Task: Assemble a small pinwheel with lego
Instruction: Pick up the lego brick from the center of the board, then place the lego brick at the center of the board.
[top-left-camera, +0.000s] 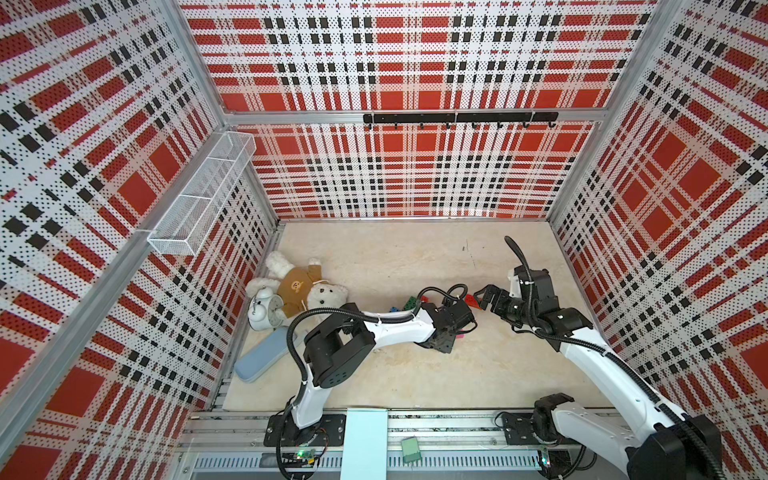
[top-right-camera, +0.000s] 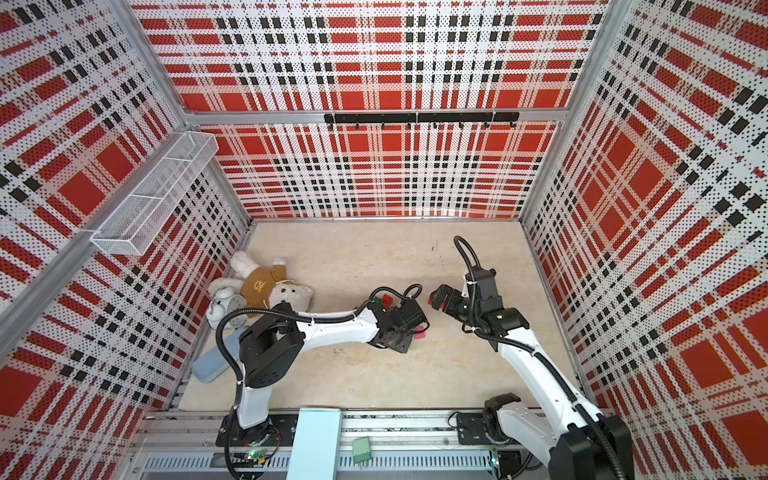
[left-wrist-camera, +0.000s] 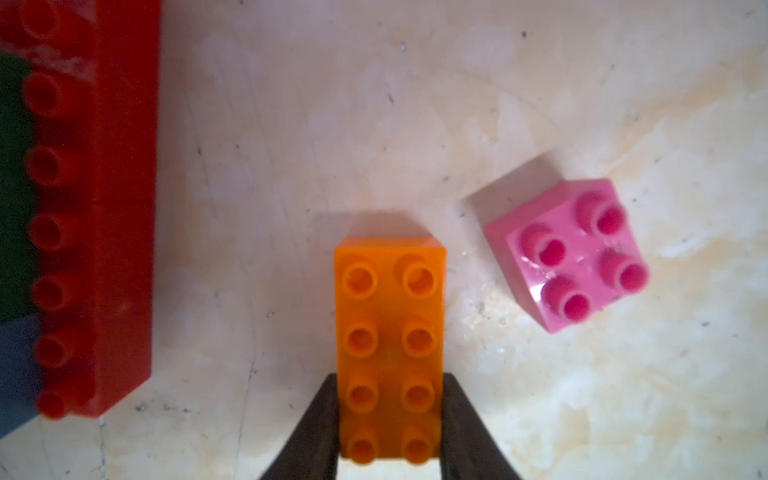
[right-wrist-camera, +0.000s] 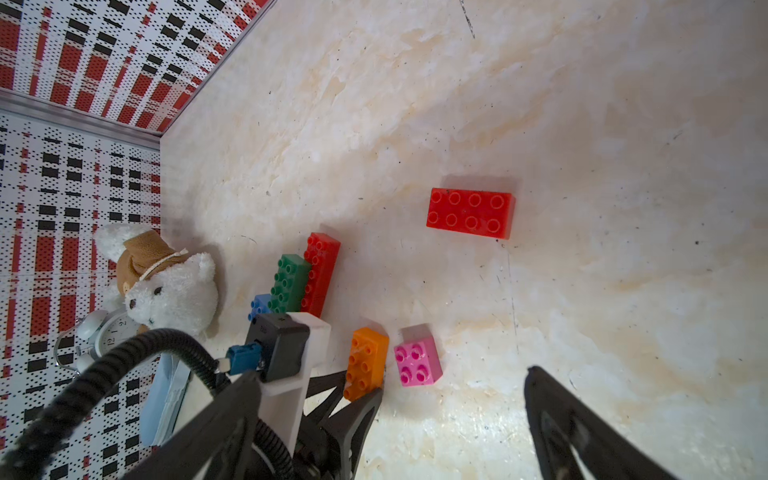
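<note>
Left gripper (left-wrist-camera: 390, 378) sat low over the table (right-wrist-camera: 582, 104), its two black fingers pressed flat against the long sides of the orange brick (left-wrist-camera: 390, 316) at one end. The brick seemingly rested studs up on the surface. Across a top view from the left, the teddy bear (top-left-camera: 299, 286) and alarm clock (top-left-camera: 264, 309) lay by the wall, clear of the work. Next came the blue brick (right-wrist-camera: 259, 305), the green brick (right-wrist-camera: 289, 282) and the red row (right-wrist-camera: 322, 274), packed side by side, though whether they were snapped together could not be told. Then came the orange brick, the pink square brick (left-wrist-camera: 569, 257) just beside it, and a lone red brick (right-wrist-camera: 470, 213) further on. Last was the right gripper (top-left-camera: 482, 300), spread wide and empty, hovering near that brick. No pinwheel existed yet. Such bricks looked light, hard and glossy, so likely to slip or swivel under an end pinch. A hold across the flat long sides nearer the middle, below the studs, seemed safer.
</note>
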